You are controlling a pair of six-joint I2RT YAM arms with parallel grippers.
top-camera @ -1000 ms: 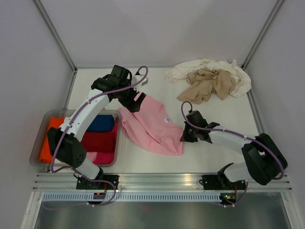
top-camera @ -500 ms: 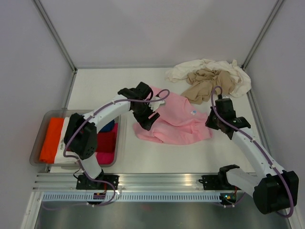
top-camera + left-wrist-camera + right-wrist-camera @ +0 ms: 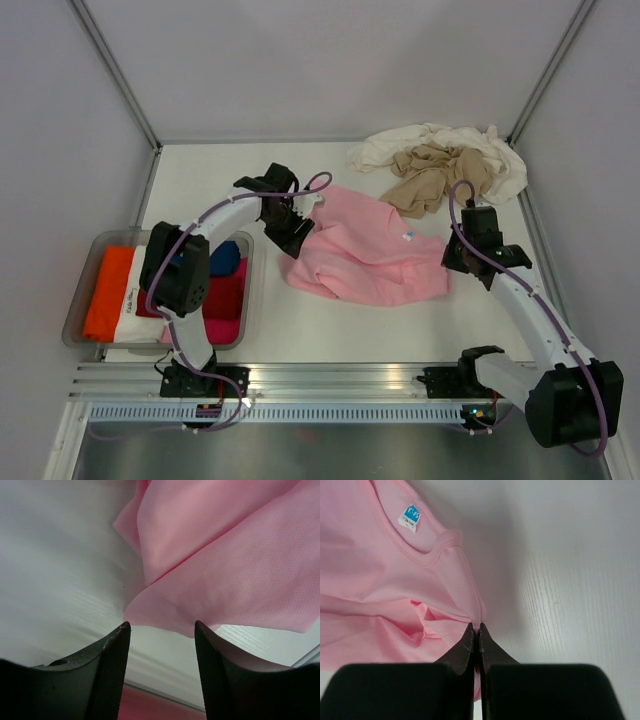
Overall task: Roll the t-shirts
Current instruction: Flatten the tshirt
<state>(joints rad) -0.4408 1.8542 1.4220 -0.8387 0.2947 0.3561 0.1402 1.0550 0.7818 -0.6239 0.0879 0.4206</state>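
The light pink t-shirt lies partly spread in the middle of the table, collar label up. My right gripper is at its right edge, shut on a pinch of pink cloth beside the collar; in the wrist view the gripper has no gap. My left gripper hovers at the shirt's left edge. Its jaws are open in the wrist view, with only bare table between them and the pink hem just ahead. The cream-white t-shirt and tan t-shirt lie crumpled together at the back right.
A clear plastic tray holding folded orange, red, blue and pink cloth stands at the left, beside the left arm. Metal frame posts and the wall border the table's back and sides.
The pink t-shirt was dragged to the right by my right gripper and now lies more spread. My left gripper swung down along the shirt's left side, then back up-left, its jaws narrowing.
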